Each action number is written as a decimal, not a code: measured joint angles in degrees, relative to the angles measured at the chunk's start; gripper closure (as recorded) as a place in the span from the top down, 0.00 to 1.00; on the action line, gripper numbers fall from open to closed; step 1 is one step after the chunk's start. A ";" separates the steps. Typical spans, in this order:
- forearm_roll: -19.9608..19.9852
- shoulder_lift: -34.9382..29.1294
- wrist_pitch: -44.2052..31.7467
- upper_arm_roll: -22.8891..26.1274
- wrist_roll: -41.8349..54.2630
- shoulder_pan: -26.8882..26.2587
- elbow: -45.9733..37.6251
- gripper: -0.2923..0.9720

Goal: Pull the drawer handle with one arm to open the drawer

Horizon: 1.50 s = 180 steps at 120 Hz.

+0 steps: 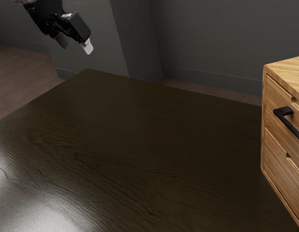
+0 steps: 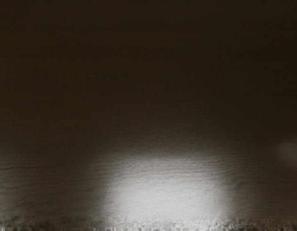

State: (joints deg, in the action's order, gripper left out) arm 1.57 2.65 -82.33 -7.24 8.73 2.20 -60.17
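Observation:
A light wooden drawer cabinet (image 1: 285, 140) stands at the exterior view's right edge, partly cut off by the frame. Its upper drawer front (image 1: 277, 104) carries a long black bar handle (image 1: 288, 121) and sits flush with the cabinet. My black gripper (image 1: 74, 44) hangs high at the upper left, far from the cabinet and well above the table. Its two fingers stand apart with nothing between them, so it is open.
A wide dark wooden table (image 1: 130, 150) lies between my gripper and the cabinet, with a bright glare near its front left. In the wrist view the same tabletop (image 2: 148, 96) lies under my hand. Grey walls stand behind the table.

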 joint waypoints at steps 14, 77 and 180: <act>-1.14 -12.89 -4.77 1.46 -0.39 -1.65 -21.99 0.77; 0.62 -28.55 -21.07 13.50 20.46 -10.43 -51.97 0.77; -10.22 -10.66 -31.65 11.78 76.32 -26.06 -37.47 0.77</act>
State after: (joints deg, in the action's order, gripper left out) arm -8.65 -8.01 -113.98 4.54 85.05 -23.86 -97.64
